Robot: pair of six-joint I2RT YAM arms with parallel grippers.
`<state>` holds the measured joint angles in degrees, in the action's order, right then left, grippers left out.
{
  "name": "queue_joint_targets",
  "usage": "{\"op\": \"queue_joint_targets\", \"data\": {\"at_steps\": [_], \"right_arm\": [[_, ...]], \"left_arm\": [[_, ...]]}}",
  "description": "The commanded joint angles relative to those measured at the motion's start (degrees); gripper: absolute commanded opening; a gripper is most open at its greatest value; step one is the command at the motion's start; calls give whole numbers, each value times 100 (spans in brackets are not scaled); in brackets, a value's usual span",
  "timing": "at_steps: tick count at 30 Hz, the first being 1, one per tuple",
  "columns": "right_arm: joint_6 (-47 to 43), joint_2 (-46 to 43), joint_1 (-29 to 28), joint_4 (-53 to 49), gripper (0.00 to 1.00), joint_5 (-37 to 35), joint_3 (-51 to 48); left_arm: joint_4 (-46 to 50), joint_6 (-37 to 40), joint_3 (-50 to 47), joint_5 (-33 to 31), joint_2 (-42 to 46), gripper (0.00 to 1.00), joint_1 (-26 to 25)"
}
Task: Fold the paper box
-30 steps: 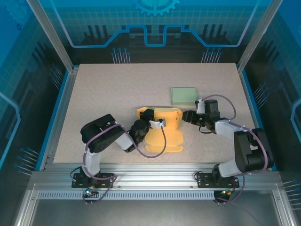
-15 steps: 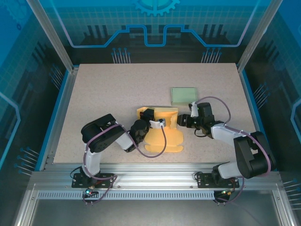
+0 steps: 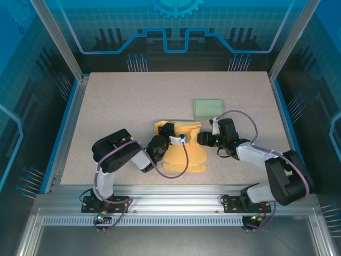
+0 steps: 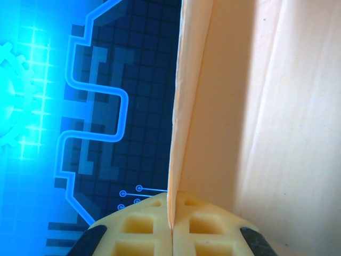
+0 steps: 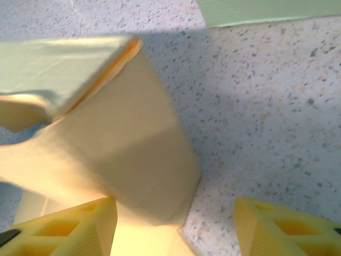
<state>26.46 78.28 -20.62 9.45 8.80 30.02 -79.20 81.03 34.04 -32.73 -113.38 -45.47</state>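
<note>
paper box [image 3: 184,157] sits mid-table [image 3: 122,101], partly folded: far walls up, near flaps lying flat. left gripper [image 4: 171,232] is clamped on a raised panel edge. right gripper [image 5: 176,226] has jaws apart at the right wall, holding nothing. most folds left, i'd say.

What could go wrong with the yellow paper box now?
The left gripper pinches only a thin edge of the paper box, so the paper might slip out or tear. The open right gripper sits beside the box's raised side; a push there could crumple it or slide the box.
</note>
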Motion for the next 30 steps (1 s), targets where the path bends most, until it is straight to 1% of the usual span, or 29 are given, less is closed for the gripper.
{"op": "queue_joint_targets", "data": {"at_steps": [1, 5, 7, 14, 19, 25, 30], "right_arm": [[-80, -322, -144, -82, 61, -42, -141], [-123, -569, -145, -111, 63, -193, -290], [-155, -541, -144, -93, 64, -283, -300], [-360, -101, -144, 155, 63, -203, -72], [-444, 137, -161, 510, 63, -141, 3], [-478, 250, -308, 876, 64, -365, -54], [-512, 365, -337, 856, 64, -616, -16]], "left_arm": [[-96, 131, 42, 53, -53, 0, 3], [-97, 181, 50, 34, -61, 0, -6], [-96, 215, 33, 72, -61, 0, -19], [-96, 211, -60, 232, 0, 0, -54], [-96, 256, -91, 272, -34, 0, -65], [-96, 387, -29, 219, -155, 0, -76], [-96, 378, -29, 215, -132, 0, -84]]}}
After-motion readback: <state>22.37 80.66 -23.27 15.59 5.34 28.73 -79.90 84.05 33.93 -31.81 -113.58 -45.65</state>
